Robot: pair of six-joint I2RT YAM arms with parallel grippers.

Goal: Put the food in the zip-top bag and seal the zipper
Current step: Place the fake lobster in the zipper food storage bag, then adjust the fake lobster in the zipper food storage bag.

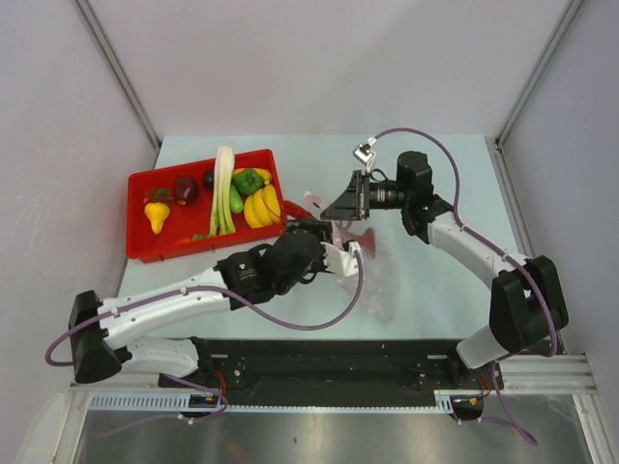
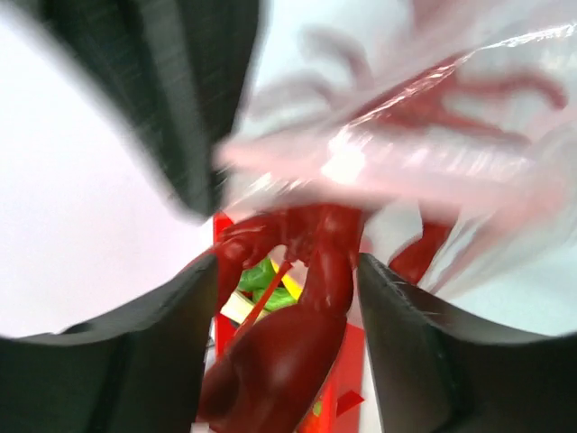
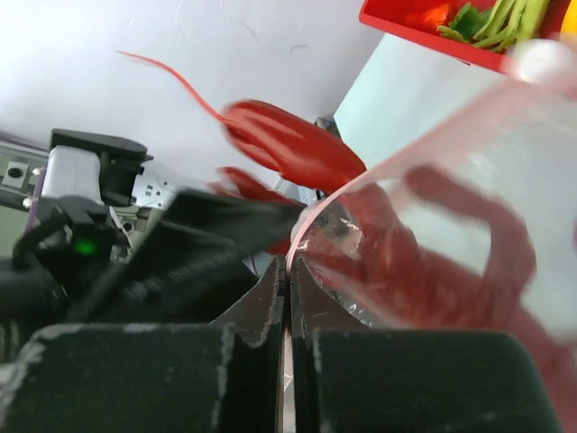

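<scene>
The red lobster sits between my left gripper's fingers, which are opening; its far end and claws show through the plastic of the zip-top bag. In the top view the left gripper is at the bag's mouth, right of the tray. My right gripper is shut on the pinkish-red zipper and holds the mouth up; the bag hangs below it. Part of the lobster stays outside the bag. Pear, purple fruits, leek, pepper and bananas lie in the tray.
The red tray stands at the table's left, just beside the left gripper; it also shows in the right wrist view. A small grey camera with a cable is mounted on the right gripper. Walls close the table on three sides.
</scene>
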